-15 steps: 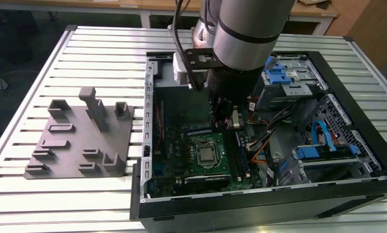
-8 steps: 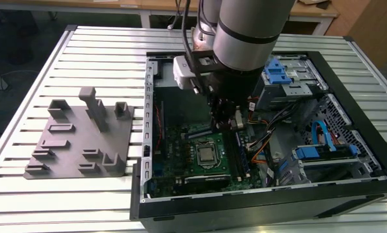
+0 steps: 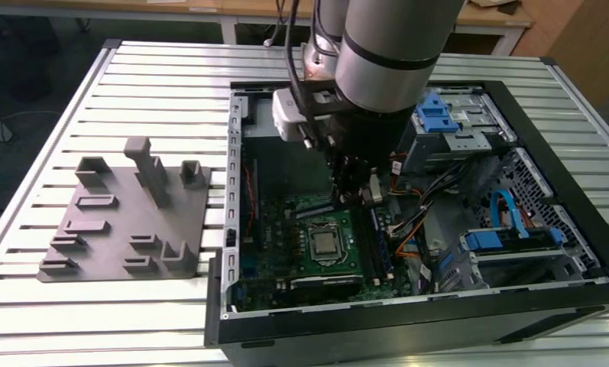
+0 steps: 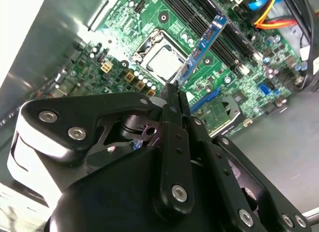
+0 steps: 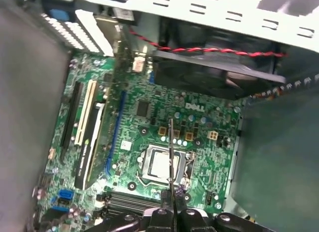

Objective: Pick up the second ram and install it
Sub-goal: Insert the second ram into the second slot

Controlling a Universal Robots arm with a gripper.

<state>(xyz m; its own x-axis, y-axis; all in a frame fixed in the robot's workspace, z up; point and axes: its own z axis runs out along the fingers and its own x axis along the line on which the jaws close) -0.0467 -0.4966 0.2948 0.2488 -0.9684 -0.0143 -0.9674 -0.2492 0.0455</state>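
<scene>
**Second ram gripped, over the board**

Exterior view: my gripper (image 3: 357,191) hangs inside the open case (image 3: 406,325), with walls and cables (image 3: 426,222) close by.

Second wrist view: my fingers pinch one end of the second ram (image 4: 202,47), above the motherboard (image 4: 124,27) and near the slots (image 4: 239,50).

First wrist view: the ram is edge-on. I judge it light, stiff and fragile, best held by its edges.

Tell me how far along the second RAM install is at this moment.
Done: the pick-up, since the gripper is shut on the second ram. In hand: the stick is held over the green motherboard inside the open computer case, near the processor socket. Left: seating, as the stick is not yet in a black memory slot.
</scene>
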